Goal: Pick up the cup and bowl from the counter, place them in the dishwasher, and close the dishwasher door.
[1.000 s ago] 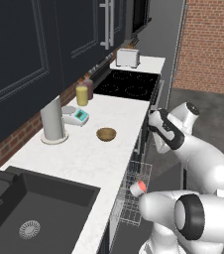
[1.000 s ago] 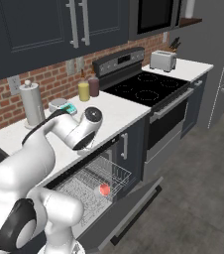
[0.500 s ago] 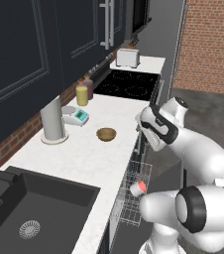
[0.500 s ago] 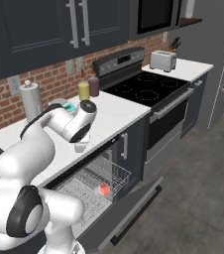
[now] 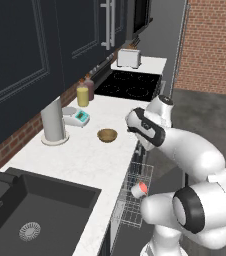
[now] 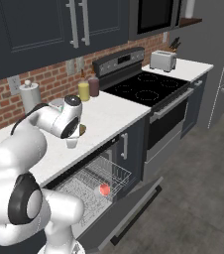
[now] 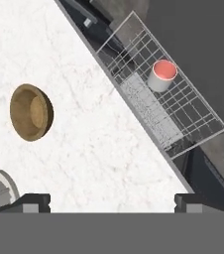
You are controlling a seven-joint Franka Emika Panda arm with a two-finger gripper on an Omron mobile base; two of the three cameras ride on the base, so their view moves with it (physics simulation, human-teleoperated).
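Rack [image 5: 135, 197] of grey wire sticks out of the dishwasher [image 6: 91, 191], close by, and the cup [image 5: 138, 189] sits in it with its red inside showing. The dishwasher door [image 6: 129, 213] hangs open and low. Up above, the gripper [image 7: 112, 201] is over the counter [image 5: 80, 155] with its two fingers spread wide, holding nothing. A bit farther on sits the bowl [image 5: 107, 135], brown and round, on the white top, not touched. Behind it stand a tall grey cylinder [image 5: 53, 122] and a yellow jar [image 5: 82, 96].
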